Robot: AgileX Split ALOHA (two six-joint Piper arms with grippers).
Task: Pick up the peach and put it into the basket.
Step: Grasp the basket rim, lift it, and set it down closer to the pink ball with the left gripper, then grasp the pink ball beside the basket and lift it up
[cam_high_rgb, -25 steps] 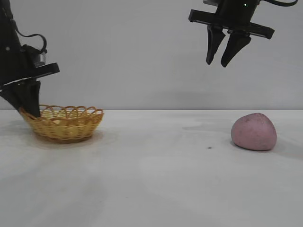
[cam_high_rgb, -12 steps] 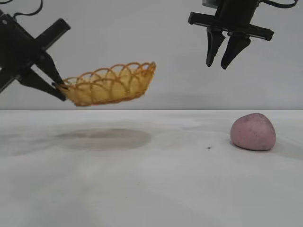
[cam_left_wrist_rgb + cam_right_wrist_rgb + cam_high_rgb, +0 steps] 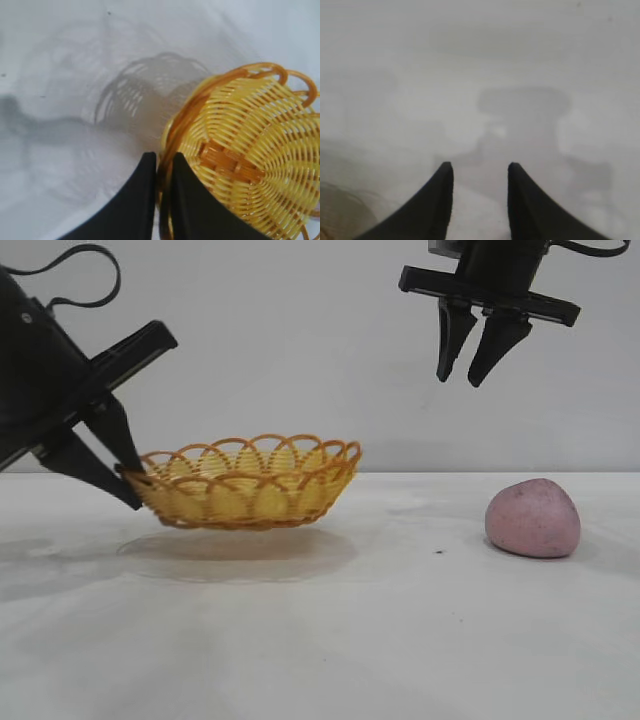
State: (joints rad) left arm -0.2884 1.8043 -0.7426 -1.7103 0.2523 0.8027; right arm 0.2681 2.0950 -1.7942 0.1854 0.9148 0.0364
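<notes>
Tabletop (image 3: 330,640): white, matte, with faint grey smudges and one small dark speck just short of the peach (image 3: 533,518). Backdrop is a plain pale grey wall (image 3: 280,350) meeting the table along a level line.

Left gripper (image 3: 128,480) sits low at the exterior view's left, tilted downward, its fingers pinched narrowly on the looped rim of the basket (image 3: 245,483). The left wrist view shows one finger (image 3: 131,202) outside the rim and the other inside, with the orange rim strand between them and the yellow weave of the basket (image 3: 245,160) spreading away from the fingertips of this gripper (image 3: 161,162). From the claw, the basket extends outward toward the table's middle, roughly level, held just clear of the surface; a soft oval shadow lies on the table directly beneath it.

Right gripper (image 3: 470,375) hangs high at the exterior view's right, pointing down, fingers moderately spread and holding nothing; its wrist view confirms a clear gap at the gripper (image 3: 479,167) over bare table. The peach rests on the table well below this claw and slightly outward of it, far from the basket.
</notes>
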